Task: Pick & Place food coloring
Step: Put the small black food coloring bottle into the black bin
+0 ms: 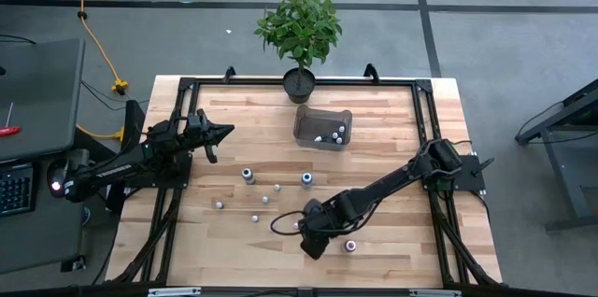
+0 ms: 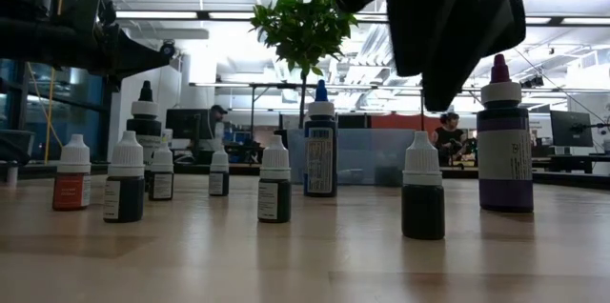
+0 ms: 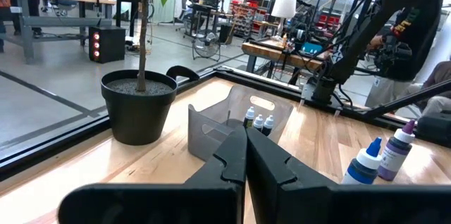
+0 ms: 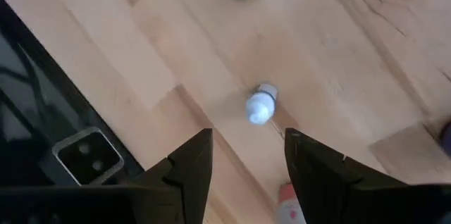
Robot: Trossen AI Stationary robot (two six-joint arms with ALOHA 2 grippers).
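Note:
Several tiny food coloring bottles stand upright on their bases on the wooden table (image 1: 392, 260), among them a blue-capped one (image 1: 306, 178) and a purple-capped one (image 1: 351, 246). My right gripper (image 1: 312, 243) hangs open near the table's front, pointing steeply down, just left of the purple bottle (image 2: 503, 141). A white-capped bottle (image 4: 261, 106) stands just beyond its fingertips, untouched, and a pinkish tip (image 4: 287, 206) shows between its fingers. My left gripper (image 1: 224, 132) waits shut at the left, pointing level toward the clear bin (image 3: 232, 122).
The clear bin (image 1: 323, 127) stands at the far middle with four bottles (image 1: 334, 134) in it. A potted plant (image 1: 299, 82) sits at the far edge behind it. A black frame runs round the table. Bare wood lies at the right and front left.

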